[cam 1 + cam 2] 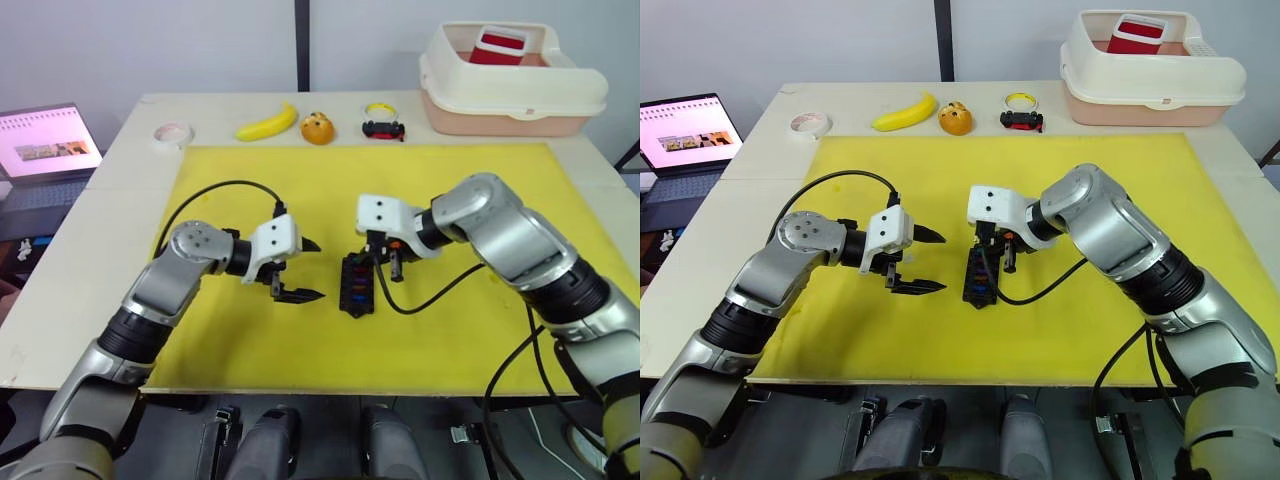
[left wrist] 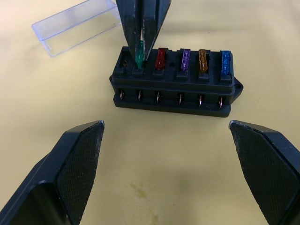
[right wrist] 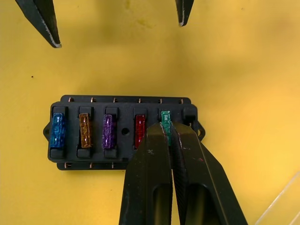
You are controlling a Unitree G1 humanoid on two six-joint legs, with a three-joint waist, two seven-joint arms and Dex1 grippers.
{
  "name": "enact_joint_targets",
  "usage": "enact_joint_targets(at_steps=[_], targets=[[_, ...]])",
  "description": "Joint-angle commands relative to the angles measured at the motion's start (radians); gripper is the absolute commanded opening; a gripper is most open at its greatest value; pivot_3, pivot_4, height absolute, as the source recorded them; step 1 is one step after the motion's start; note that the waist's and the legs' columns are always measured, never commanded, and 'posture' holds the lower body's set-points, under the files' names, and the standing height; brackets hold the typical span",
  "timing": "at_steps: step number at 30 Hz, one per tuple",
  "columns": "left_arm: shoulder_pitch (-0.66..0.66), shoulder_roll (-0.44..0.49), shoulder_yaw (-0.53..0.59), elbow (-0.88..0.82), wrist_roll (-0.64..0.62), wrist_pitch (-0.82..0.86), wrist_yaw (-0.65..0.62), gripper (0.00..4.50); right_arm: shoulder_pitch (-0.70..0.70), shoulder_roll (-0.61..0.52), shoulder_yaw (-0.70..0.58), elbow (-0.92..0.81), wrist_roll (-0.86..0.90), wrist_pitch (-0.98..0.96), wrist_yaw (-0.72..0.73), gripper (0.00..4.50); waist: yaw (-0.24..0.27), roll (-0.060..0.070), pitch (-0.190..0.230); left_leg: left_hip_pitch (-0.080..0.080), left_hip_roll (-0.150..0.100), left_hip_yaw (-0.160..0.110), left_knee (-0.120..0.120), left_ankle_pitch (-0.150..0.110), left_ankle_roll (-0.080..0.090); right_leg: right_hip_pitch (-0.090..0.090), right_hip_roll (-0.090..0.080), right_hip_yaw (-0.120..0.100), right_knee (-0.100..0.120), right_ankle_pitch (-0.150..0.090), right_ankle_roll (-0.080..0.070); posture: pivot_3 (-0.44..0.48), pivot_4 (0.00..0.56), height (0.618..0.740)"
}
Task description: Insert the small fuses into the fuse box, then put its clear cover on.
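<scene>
Textured black pads of the left gripper (image 2: pixel 164 164) are spreading wide and empty, hovering just beside the fuse box (image 2: pixel 176 86) on the yellow mat (image 1: pixel 460 190). Across it, the right gripper (image 3: pixel 168 129) is pinching a green fuse (image 3: pixel 165 117) and standing it in the second slot from the end – the end slot is sitting empty. Blue, orange, purple and red fuses look seated. Risk, as I judge it: the thin translucent blade is going in tilted and jamming, or the light, unclamped block is sliding under the push. Nearby, the clear cover (image 2: pixel 75 26) – glossy, thin-walled, rectangular – is lying on the mat
</scene>
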Motion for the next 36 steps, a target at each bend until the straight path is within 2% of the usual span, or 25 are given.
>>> enact_joint_targets(at_steps=[1, 36], targets=[[-0.008, 0.003, 0.009, -0.016, 0.003, -0.011, -0.002, 4.5, -0.012, -0.008, -0.007, -0.021, -0.01, -0.011, 0.006, 0.06, 0.0, 0.0, 0.0, 0.0, 0.0, 0.0, 0.0, 0.0, 0.0, 0.0, 0.0, 0.0, 0.0, 0.0, 0.0, 0.0, 0.15, 0.74], [-0.007, 0.007, 0.008, -0.021, 0.003, -0.011, -0.006, 4.5, -0.041, 0.001, -0.025, 0.0, -0.034, -0.061, 0.02, 0.06, 0.0, 0.0, 0.0, 0.0, 0.0, 0.0, 0.0, 0.0, 0.0, 0.0, 0.0, 0.0, 0.0, 0.0, 0.0, 0.0, 0.15, 0.74]])
